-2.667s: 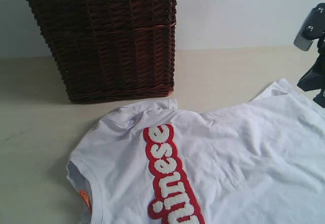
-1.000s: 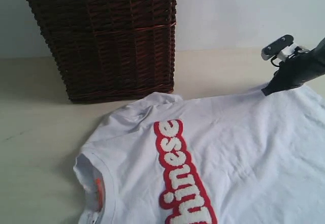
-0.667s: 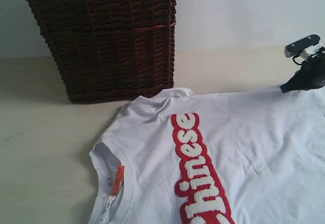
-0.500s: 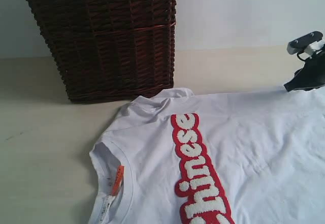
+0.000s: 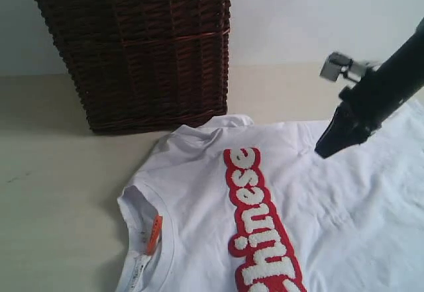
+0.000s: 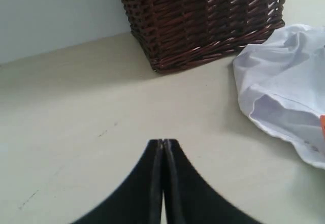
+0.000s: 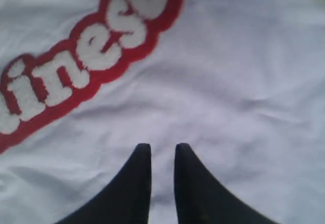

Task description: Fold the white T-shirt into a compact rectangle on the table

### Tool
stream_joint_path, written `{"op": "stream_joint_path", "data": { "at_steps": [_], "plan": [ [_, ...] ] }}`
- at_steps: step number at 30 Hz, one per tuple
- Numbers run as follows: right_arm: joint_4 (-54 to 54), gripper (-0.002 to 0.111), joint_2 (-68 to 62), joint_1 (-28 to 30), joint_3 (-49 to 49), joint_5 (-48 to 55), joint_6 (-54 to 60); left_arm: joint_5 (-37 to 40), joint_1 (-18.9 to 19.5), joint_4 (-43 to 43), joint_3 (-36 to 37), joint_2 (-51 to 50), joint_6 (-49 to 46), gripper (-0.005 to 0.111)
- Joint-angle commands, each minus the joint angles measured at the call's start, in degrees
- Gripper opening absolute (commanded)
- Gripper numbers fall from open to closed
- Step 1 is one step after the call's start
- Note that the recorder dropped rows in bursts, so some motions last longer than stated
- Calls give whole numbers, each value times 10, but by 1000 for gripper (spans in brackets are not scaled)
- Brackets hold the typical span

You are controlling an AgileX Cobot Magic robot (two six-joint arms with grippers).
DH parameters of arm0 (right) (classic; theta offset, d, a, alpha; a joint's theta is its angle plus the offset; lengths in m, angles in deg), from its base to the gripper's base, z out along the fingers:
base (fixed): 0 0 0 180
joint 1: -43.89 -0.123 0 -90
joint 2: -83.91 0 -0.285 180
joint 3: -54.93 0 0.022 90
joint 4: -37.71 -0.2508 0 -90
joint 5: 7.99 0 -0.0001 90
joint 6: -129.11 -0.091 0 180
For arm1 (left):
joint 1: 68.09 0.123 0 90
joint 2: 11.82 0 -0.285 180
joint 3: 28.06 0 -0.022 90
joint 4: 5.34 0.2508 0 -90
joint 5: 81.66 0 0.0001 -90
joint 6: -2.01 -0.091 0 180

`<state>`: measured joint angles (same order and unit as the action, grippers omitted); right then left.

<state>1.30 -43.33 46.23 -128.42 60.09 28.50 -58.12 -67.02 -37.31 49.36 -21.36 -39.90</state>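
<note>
Exterior: white T-shirt [image 5: 318, 199] seen spread unfolded on tabletop [image 5: 53, 173], centre to 5 o'clock; right fingers [image 5: 329, 146] poised above it at 3.
Left wrist: left fingers [image 6: 155, 183] pressed together, empty.
Right wrist: fingers narrowly parted, nothing gripped.
No fold seen; all folding judged outstanding.

place: staged tabletop rig, lab-like rather than lived-in
surface: table [image 5: 59, 173], broad, plain cream, matte
backdrop: wall [image 5: 318, 14], plain, pale, meets the table's far edge
machine: black robot arm [image 5: 381, 90] reaching in over the table
props: dark red-brown wicker basket [image 5: 132, 47] standing near the wall; white T-shirt [image 5: 331, 206] spread flat on the table
read: household items laid out on a work surface, with a robot over them
rest of room: cannot tell, the views show only table and wall
</note>
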Motion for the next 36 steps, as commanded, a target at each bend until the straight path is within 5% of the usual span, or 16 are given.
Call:
{"op": "stream_joint_path", "data": {
  "at_steps": [1, 5, 15, 29, 36],
  "plan": [
    [36, 5, -33, -36, 58, -63, 23, -4, 0, 0, -2, 3, 2, 0],
    [105, 0, -51, -59, 96, -120, 8, -4, 0, 0, -2, 3, 2, 0],
    [169, 0, -49, -67, 135, -17, 25, -3, 0, 0, -2, 3, 2, 0],
    [109, 0, 44, -67, 135, -215, -43, -3, 0, 0, -2, 3, 2, 0],
    [132, 25, 117, -67, 135, -221, -39, -3, 0, 0, -2, 3, 2, 0]
  ]
}}
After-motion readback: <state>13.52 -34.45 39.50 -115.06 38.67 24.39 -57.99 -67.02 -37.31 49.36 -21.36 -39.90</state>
